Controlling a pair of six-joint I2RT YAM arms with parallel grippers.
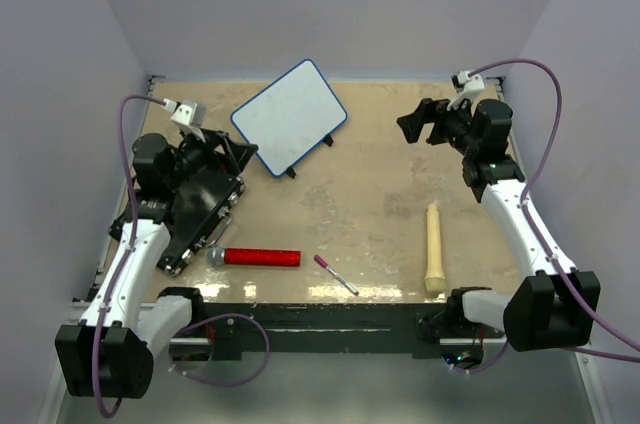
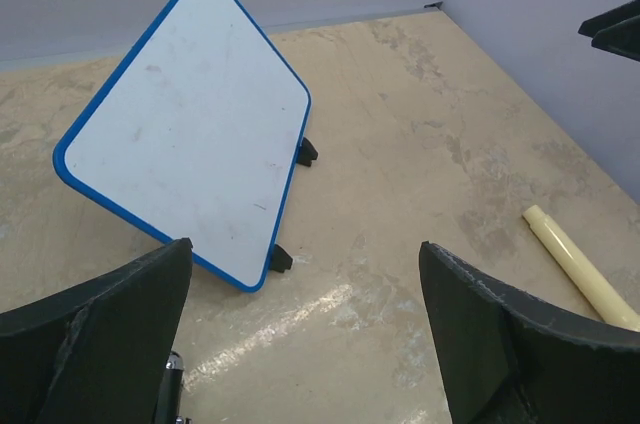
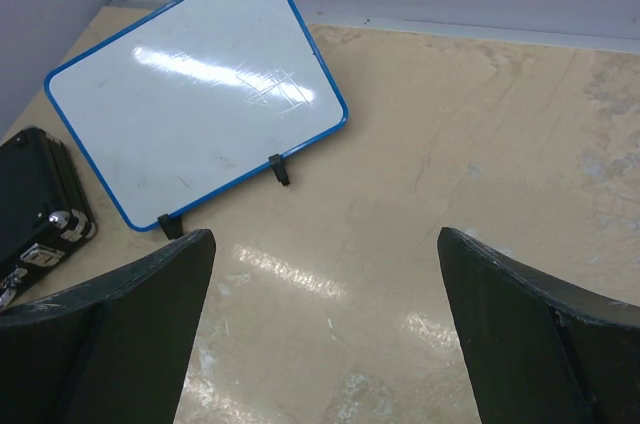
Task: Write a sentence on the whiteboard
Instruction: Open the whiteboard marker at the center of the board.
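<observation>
Facing blank whiteboard w/ left fingers & right fingers spread wide, empty: prob. light, stiff, slick-faced, so best pinched at its edge, not mid-face.

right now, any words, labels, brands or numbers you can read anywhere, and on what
None can be read.
The whiteboard is blank, with only faint smudges and glare.
The marker, red tube and black case show no legible print; any marking there is too small to tell.
</observation>
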